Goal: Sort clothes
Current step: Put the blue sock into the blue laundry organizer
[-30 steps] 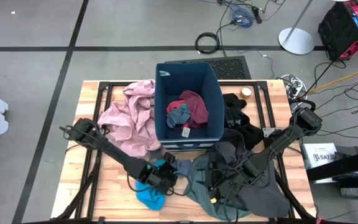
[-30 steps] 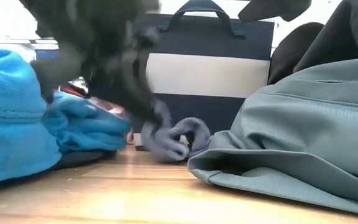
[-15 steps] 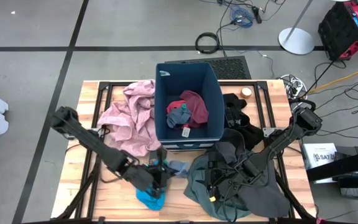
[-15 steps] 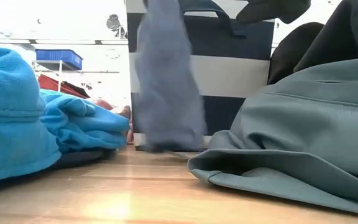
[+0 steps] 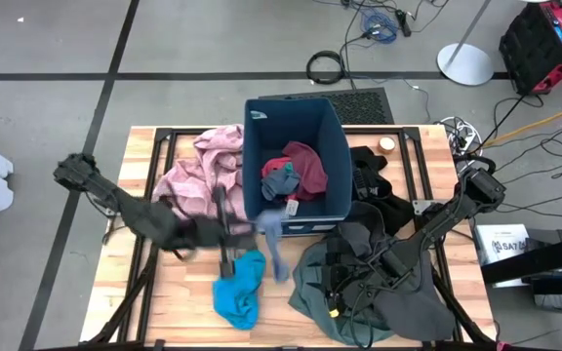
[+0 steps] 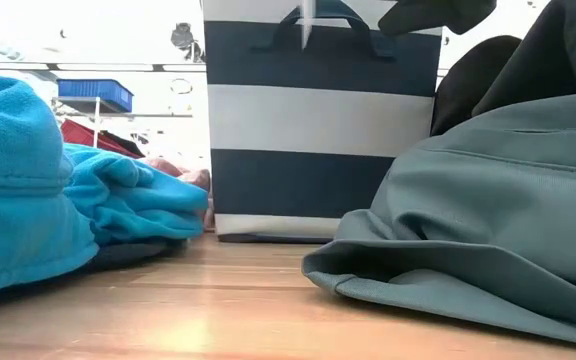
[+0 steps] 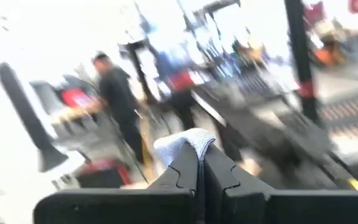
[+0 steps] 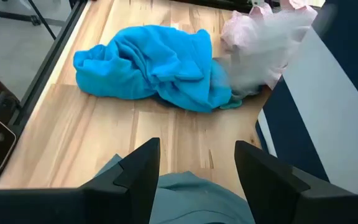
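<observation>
My left gripper (image 5: 259, 226) is raised near the navy bin's (image 5: 296, 210) front wall and shut on a small grey-blue piece (image 5: 275, 246), which also shows in the left wrist view (image 7: 185, 142). A bright-blue piece (image 5: 240, 289) lies on the table below it. My right gripper (image 8: 194, 163) is open over the grey-green garment (image 5: 344, 292), which lies spread on the table; I cannot tell whether it touches. The dusty-pink garment (image 5: 203, 180) lies heaped left of the bin. Red and grey pieces (image 5: 296, 171) lie in the bin. My left gripper pinches the grey-blue piece between its two shut fingers; a bunched fold (image 7: 188, 138) pokes out past the fingertips. The rest (image 5: 279, 265) hangs slack below the gripper, clear of the table.
A black garment (image 5: 369, 180) lies right of the bin and a dark grey one (image 5: 408, 302) at the front right. The bin's striped wall (image 6: 318, 120) stands in mid-table. Bare wood (image 5: 179, 307) shows at the front left. A person (image 7: 120, 106) stands in the room beyond.
My left gripper has risen from the table and gone toward the bin, staying shut on the grey-blue piece. The piece, first bunched on the wood, was drawn up long and now hangs clear of the table.
</observation>
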